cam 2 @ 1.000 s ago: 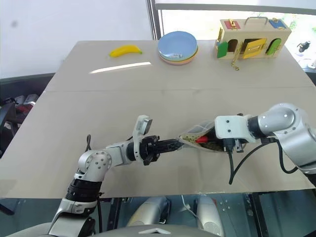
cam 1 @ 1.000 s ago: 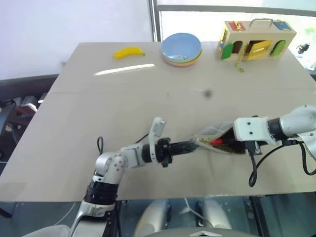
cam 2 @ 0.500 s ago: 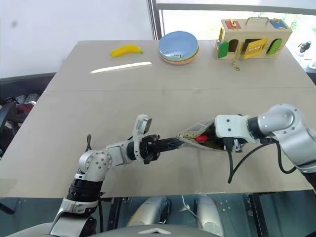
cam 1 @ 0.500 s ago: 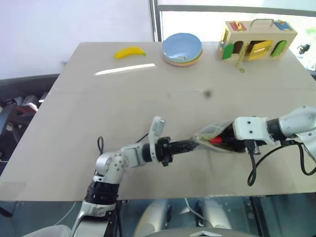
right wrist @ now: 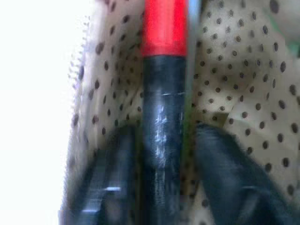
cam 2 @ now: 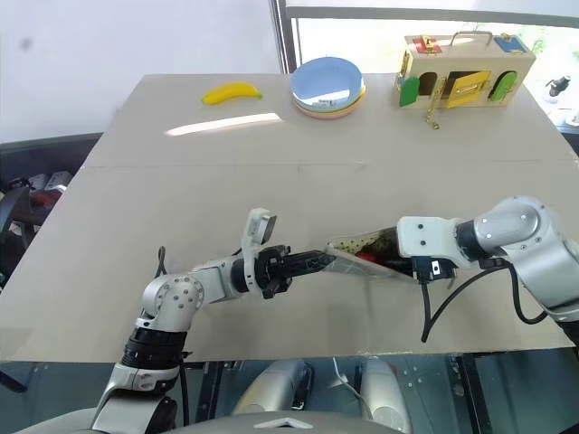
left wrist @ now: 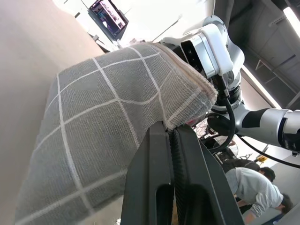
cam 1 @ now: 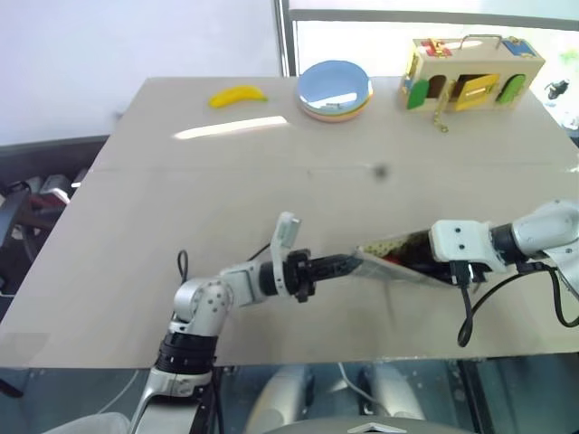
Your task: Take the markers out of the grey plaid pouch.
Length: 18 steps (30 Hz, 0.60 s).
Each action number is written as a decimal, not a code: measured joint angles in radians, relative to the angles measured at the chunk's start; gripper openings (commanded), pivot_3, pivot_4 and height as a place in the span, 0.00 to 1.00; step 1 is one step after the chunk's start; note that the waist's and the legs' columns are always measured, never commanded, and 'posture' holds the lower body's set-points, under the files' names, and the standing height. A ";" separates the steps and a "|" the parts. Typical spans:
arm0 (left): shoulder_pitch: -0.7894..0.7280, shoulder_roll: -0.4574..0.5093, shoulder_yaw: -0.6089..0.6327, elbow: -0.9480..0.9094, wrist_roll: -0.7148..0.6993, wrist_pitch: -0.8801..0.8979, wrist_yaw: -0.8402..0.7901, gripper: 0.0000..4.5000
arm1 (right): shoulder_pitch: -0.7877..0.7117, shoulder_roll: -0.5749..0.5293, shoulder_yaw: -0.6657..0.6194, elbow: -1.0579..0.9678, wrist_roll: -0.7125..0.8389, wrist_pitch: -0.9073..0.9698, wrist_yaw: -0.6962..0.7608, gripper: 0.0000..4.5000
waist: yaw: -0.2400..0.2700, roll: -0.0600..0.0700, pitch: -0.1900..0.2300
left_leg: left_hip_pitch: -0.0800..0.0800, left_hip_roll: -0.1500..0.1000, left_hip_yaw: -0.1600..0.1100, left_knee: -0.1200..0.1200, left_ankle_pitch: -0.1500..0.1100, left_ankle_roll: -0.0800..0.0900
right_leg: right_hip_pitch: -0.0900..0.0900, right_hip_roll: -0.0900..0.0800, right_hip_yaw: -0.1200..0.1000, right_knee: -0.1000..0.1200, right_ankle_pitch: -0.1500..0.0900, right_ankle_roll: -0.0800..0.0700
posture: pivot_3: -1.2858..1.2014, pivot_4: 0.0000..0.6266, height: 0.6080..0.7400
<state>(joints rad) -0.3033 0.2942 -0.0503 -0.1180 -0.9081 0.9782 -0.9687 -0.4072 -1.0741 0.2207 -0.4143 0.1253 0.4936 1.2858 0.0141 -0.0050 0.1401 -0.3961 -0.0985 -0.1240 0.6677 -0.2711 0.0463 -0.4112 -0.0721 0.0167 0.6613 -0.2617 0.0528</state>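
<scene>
1. My left gripper [left wrist: 171, 136] is pinched tight on the edge of the grey plaid pouch [left wrist: 112, 122], holding it just off the table [cam 1: 226, 208] near the front edge.
2. My right gripper [right wrist: 164, 154] sits inside the pouch mouth, fingers [right wrist: 225, 168] spread either side of a marker [right wrist: 164, 93] without clamping it.
3. To do this well, I'd close squarely on the black barrel, then draw back along the pouch's length while the left keeps the fabric taut.
4. The pouch is soft woven cloth with white grid lines; its lining is tan with dark dots.
5. The marker is a smooth, glossy cylinder, black with a red section, likely slippery.
</scene>
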 measured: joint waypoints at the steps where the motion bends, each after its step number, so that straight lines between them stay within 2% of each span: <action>1: 0.000 0.000 0.000 0.000 0.000 0.001 0.001 0.00 | 0.000 0.001 0.000 0.000 -0.002 -0.002 -0.007 0.70 | 0.000 0.000 0.000 | 0.000 0.000 0.000 0.000 0.000 0.000 | 0.000 0.000 0.000 0.000 0.000 0.000 | 0.52 0.24 1.00; 12: 0.002 0.000 0.000 0.000 0.001 0.001 0.002 0.00 | 0.009 0.009 0.024 0.000 -0.025 -0.004 -0.025 0.70 | 0.000 0.000 0.000 | 0.000 0.000 0.000 0.000 0.000 0.000 | 0.000 0.000 0.000 0.000 0.000 0.000 | 0.52 0.24 1.00; 18: 0.005 0.002 -0.002 0.028 0.003 0.003 -0.001 0.00 | -0.049 0.058 0.157 0.045 -0.143 -0.020 -0.031 0.70 | -0.004 0.000 0.000 | 0.001 0.000 0.000 0.000 0.000 0.000 | 0.000 0.000 0.000 0.001 0.000 0.000 | 0.52 0.24 1.00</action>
<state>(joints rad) -0.2986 0.2959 -0.0520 -0.0904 -0.9053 0.9812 -0.9700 -0.4566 -1.0162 0.3781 -0.3694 -0.0180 0.4734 1.2543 0.0106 -0.0049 0.1400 -0.3954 -0.0984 -0.1235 0.6680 -0.2710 0.0462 -0.4111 -0.0718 0.0171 0.6621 -0.2617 0.0528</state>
